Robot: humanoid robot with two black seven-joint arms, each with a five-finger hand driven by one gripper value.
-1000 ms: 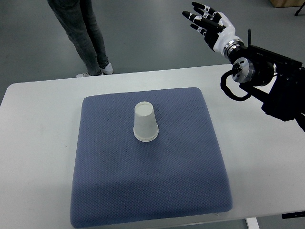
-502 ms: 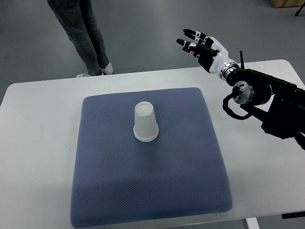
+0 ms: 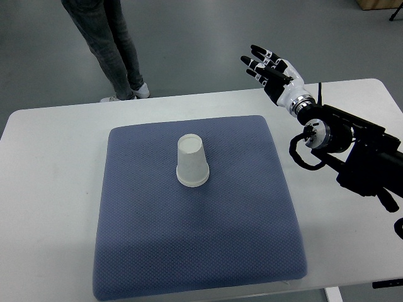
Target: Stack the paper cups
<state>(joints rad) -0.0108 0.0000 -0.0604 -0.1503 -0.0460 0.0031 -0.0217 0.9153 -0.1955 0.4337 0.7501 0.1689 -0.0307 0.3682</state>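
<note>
Here, starting at your far left, you have one white surface (image 3: 50, 189) running the full width of the view. No left arm shows anywhere along that edge.

Past the surface's far edge, toward the upper left, one person stands on the grey floor (image 3: 189, 44); you see only two legs (image 3: 107, 44) in dark trousers and two pale shoes (image 3: 129, 94).

Next comes one blue quilted pad (image 3: 195, 245), lying flat on the surface and covering most of its middle.

On that pad, a little left of its centre and toward its far half, stands the paper cup stack (image 3: 192, 162). It sits upside down, rim on the pad and closed base up, leaning slightly. You can count only one white outline here; whether more than one cup is nested in it cannot be told from this view.

Farther right, one arm enters from the right edge: a black forearm with one looped cable at the wrist. It ends in the right hand (image 3: 277, 73), white-backed with black fingers (image 3: 258, 63). The hand is raised above the surface's far edge, well apart from the cup stack. Its fingers are stretched out straight and slightly fanned, pointing up and to the left, and they hold nothing.
</note>
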